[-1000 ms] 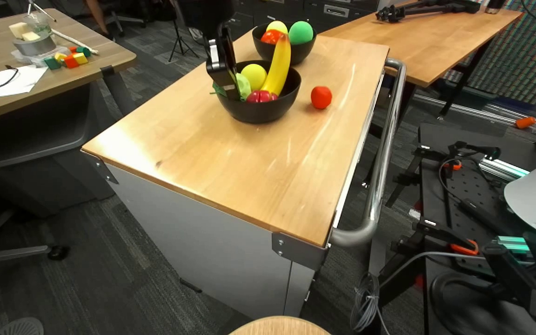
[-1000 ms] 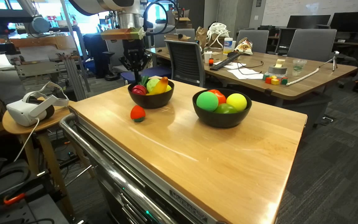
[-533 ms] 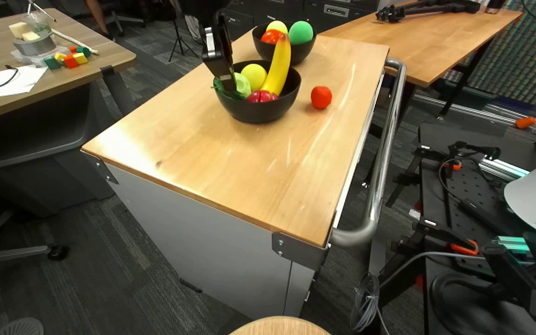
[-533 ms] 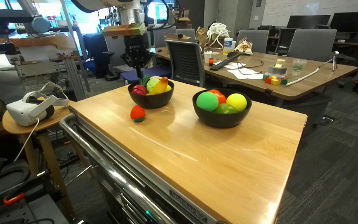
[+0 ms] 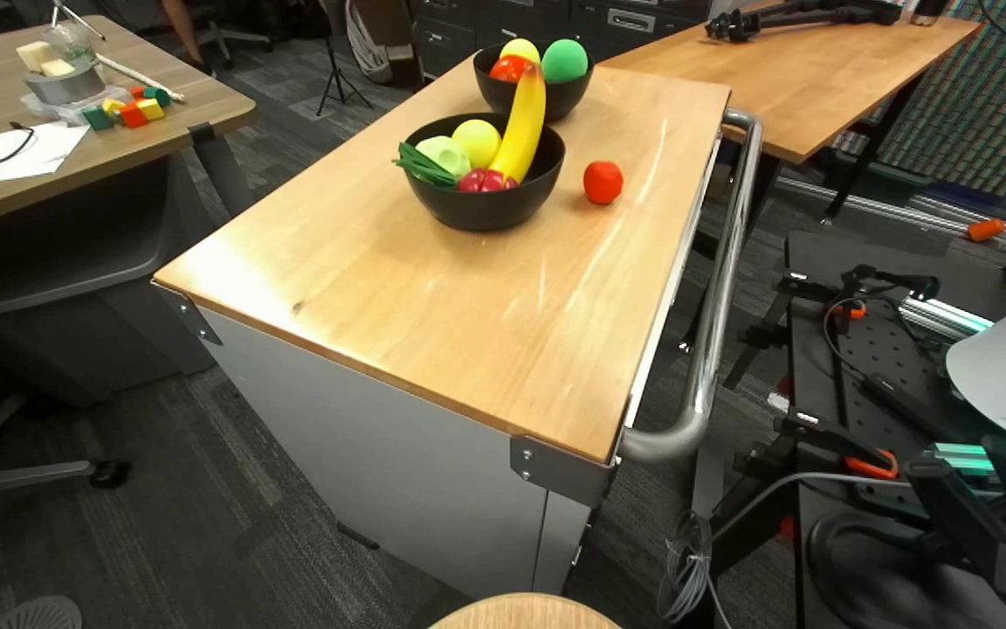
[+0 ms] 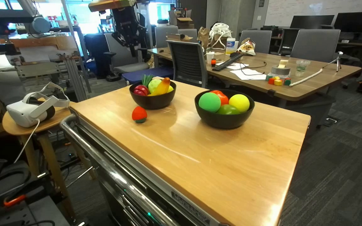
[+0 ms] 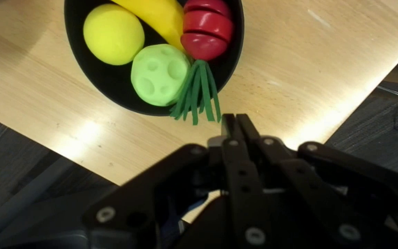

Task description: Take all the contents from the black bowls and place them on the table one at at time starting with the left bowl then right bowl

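A black bowl (image 5: 485, 210) holds a yellow ball (image 7: 113, 34), a dimpled light green ball (image 7: 160, 75), a yellow banana (image 5: 522, 127) and a red radish-like piece (image 7: 207, 29) with dark green leaves hanging over the rim. A second black bowl (image 6: 225, 121) holds a green ball (image 6: 209, 102), a yellow ball (image 6: 239, 103), a red piece (image 6: 222, 98) and a dark green piece (image 6: 228, 110). A red strawberry-like piece (image 6: 139, 115) lies on the table. My gripper (image 7: 236, 117) is shut with nothing visible between its fingers, above and beyond the leafy bowl, apart from it.
The wooden cart top (image 5: 433, 323) has a metal rail (image 5: 721, 288) along one side. A stool with a white headset (image 6: 36, 106) stands beside it. A chair (image 6: 187, 62) and a cluttered desk (image 6: 297, 86) stand behind.
My gripper has risen out of the leafy bowl and moved back, empty, leaving one exterior view. The green leaves it covered are now visible. The pieces stay in the bowls.
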Controlling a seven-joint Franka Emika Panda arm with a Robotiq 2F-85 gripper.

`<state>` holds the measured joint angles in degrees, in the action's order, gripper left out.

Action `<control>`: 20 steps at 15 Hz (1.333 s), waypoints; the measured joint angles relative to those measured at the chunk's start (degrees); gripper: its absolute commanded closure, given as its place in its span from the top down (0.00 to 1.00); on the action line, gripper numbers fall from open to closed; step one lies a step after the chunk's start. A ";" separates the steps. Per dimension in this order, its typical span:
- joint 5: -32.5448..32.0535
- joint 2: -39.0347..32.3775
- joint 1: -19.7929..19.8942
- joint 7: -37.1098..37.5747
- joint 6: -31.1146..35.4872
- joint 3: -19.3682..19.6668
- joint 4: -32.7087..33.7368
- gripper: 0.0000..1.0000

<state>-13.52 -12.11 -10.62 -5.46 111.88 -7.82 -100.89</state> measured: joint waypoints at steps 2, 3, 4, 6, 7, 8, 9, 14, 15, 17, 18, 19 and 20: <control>-0.26 0.71 -0.03 0.00 -0.31 -0.07 0.00 0.32; -0.53 0.78 -0.02 -0.07 -0.27 -0.07 -0.02 0.34; -0.77 0.72 0.04 -0.21 -0.09 -0.02 -0.13 0.43; -0.78 0.20 0.39 -0.53 0.24 0.17 -0.28 0.58; -0.78 -0.28 0.71 -0.76 0.68 0.29 -0.34 0.66; -0.78 -0.90 1.07 -0.99 1.24 0.40 -0.37 0.73; -0.77 -1.56 1.39 -1.14 1.80 0.50 -0.37 0.81; -0.60 -5.38 2.52 -1.89 4.07 0.68 -0.12 1.00; -0.50 -6.04 2.55 -2.09 4.41 0.68 -0.07 1.00; -0.15 -7.09 2.55 -2.50 4.56 0.62 -0.01 0.99; 0.15 -7.50 2.55 -2.66 4.57 0.59 0.01 0.75; 0.52 -7.86 2.55 -2.94 4.57 0.59 0.03 0.73; 0.78 -8.18 2.55 -3.10 4.57 0.59 0.06 0.65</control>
<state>-12.73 -20.29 -8.07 -8.56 116.45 -7.24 -100.83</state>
